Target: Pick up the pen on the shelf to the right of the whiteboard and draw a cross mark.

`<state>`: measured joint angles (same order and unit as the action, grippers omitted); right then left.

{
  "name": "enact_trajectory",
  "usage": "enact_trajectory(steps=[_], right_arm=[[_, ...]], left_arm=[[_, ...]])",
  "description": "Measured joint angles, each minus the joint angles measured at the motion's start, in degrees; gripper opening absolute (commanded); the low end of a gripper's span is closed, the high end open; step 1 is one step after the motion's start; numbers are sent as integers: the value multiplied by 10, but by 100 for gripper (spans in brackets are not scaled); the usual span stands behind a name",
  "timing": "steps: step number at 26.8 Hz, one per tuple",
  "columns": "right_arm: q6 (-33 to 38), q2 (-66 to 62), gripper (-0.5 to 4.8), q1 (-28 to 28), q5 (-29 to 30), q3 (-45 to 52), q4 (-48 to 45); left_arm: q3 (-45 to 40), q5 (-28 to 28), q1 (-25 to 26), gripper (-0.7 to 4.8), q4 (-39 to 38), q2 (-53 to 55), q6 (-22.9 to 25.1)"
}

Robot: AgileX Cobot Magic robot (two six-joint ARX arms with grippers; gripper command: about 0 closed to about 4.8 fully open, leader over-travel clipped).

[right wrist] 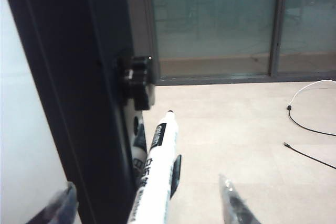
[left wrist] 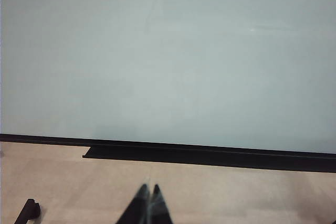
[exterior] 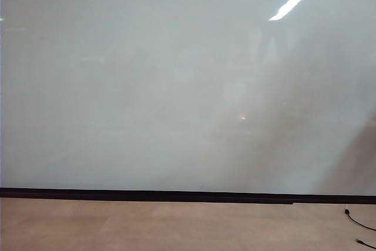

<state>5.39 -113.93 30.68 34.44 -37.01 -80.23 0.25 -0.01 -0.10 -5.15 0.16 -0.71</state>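
Nearest the lens in the left wrist view, we see the left gripper [left wrist: 148, 195], its black fingertips pressed together on nothing, low over the tan floor [left wrist: 236, 192] in front of the large glossy grey-white whiteboard [left wrist: 168, 56]. No cross mark shows on the board.

In the right wrist view, the right gripper [right wrist: 147, 200] sits just beside the whiteboard's dark right-hand frame [right wrist: 79, 93]. Its translucent fingertips [right wrist: 233, 203] stand wide apart on either side of the slim white plastic marker pen [right wrist: 157, 177], and we cannot see either one touching it.

The pen, capped in black with black lettering, lies lengthwise beside that frame beneath a black clip [right wrist: 137, 80]. The pen's reflection shows behind it.

We judge the pen light, rigid and smooth, so best pinched squarely at mid-barrel.
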Motion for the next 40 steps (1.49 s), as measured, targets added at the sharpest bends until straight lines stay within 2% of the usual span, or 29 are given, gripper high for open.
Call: enact_trajectory(steps=[7, 8, 9, 16, 19, 40], right_arm=[[2, 0, 303, 0, -9, 0, 0], [2, 0, 287, 0, -9, 0, 0], [2, 0, 247, 0, -9, 0, 0], [2, 0, 236, 0, -5, 0, 0], [2, 0, 209, 0, -1, 0, 0], [2, 0, 197, 0, 11, 0, 0]], left_arm=[[0, 0, 0, -4, 0, 0, 0], [0, 0, 0, -4, 0, 0, 0], [0, 0, 0, -4, 0, 0, 0], [0, 0, 0, -4, 0, 0, 0], [0, 0, 0, -4, 0, 0, 0], [0, 0, 0, -4, 0, 0, 0]])
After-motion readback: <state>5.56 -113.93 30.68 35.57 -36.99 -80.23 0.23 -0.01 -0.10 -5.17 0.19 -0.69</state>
